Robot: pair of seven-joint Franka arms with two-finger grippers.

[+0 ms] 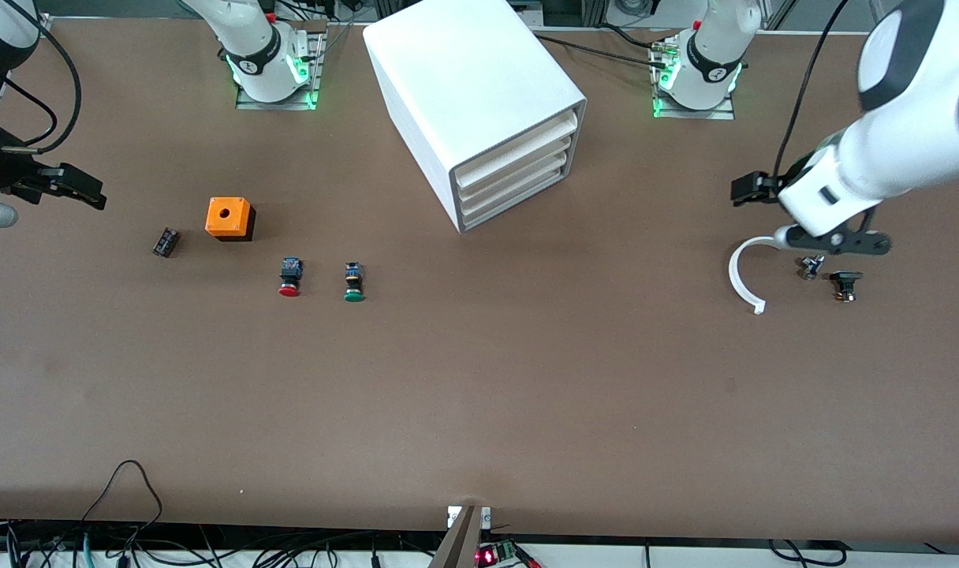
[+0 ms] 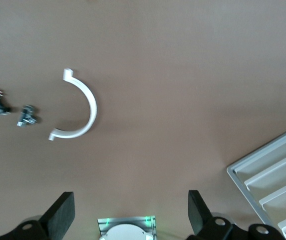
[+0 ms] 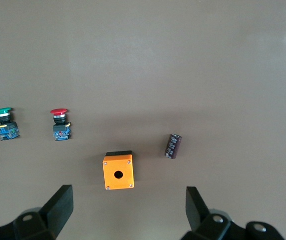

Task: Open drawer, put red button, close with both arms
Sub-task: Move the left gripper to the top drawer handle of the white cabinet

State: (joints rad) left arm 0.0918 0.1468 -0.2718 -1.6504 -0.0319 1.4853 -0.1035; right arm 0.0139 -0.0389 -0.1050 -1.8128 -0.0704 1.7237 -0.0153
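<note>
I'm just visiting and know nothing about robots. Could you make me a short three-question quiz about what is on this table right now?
1. True or false: all four drawers of the white cabinet are shut.
2. Which lies beside the red button? A) a green button B) the white curved piece C) the cabinet
3. Fill in: the left gripper hangs open over the bare table, holding ____.

Key: 1 true. 2 A. 3 nothing; the right gripper, above the orange cube, is also open and empty.
</note>
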